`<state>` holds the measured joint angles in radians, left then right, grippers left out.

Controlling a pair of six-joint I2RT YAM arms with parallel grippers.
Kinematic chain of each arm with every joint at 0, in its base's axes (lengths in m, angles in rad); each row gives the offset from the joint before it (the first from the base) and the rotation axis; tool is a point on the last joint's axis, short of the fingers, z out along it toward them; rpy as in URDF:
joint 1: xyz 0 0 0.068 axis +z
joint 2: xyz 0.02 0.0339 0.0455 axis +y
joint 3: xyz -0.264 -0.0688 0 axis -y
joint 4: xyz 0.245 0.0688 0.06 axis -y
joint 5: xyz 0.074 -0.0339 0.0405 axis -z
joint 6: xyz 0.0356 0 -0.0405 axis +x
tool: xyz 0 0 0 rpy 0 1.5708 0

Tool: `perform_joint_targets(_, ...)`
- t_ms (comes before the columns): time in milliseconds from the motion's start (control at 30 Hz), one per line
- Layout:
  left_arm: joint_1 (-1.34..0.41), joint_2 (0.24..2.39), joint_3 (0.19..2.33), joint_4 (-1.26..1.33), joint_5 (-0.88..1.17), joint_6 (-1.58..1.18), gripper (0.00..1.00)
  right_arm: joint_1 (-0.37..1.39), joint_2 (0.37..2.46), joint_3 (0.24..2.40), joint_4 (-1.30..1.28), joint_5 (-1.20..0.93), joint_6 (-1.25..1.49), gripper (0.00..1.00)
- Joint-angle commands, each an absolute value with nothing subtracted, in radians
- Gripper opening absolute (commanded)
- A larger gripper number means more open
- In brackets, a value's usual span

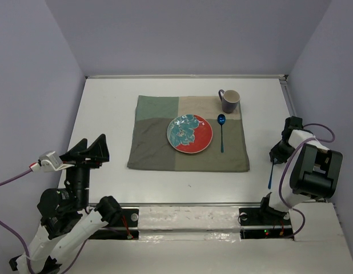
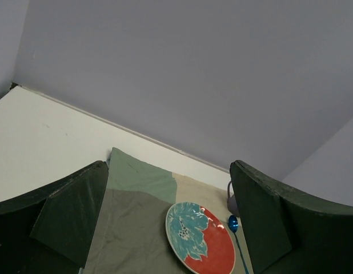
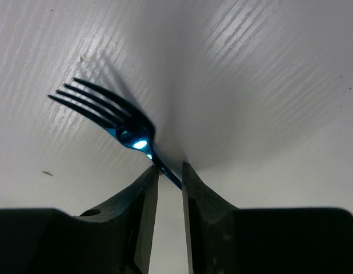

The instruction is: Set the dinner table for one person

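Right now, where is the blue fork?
Top view: the blue fork is at the table's right side, right of the placemat, its handle between the right gripper's fingers.

No text, label, brand, number or sign is legible on the bench (image 1: 108, 108) or anything upon it.

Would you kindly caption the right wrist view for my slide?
Right tool straddling the handle of a blue fork over the white table.
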<state>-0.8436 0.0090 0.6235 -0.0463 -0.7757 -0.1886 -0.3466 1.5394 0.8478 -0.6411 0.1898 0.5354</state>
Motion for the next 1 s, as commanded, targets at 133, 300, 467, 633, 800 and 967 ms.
perform_joint_targets(133, -0.848, -0.196, 0.649, -0.011, -0.801, -0.175, 0.99, -0.353, 1.623, 0.876, -0.531, 0.176, 0.502, 0.12)
perform_joint_targets(300, -0.848, -0.196, 0.65, -0.015, -0.801, -0.176, 0.99, -0.353, 1.629, 0.894, -0.511, 0.164, 0.499, 0.11)
perform_joint_targets(467, -0.848, -0.195, 0.638, -0.008, -0.785, -0.17, 0.99, -0.353, 1.594, 0.878, -0.453, 0.143, 0.486, 0.0)
perform_joint_targets(633, -0.848, -0.195, 0.629, 0.02, -0.805, -0.155, 0.99, -0.353, 1.539, 0.813, -0.365, 0.124, 0.505, 0.0)
perform_joint_targets(800, -0.848, -0.18, 0.618, 0.037, -0.813, -0.144, 0.99, -0.315, 1.494, 0.787, -0.336, 0.144, 0.502, 0.0)
perform_joint_targets(967, -0.848, -0.157, 0.615, 0.044, -0.818, -0.138, 0.99, -0.282, 1.393, 0.785, -0.35, 0.192, 0.485, 0.0)
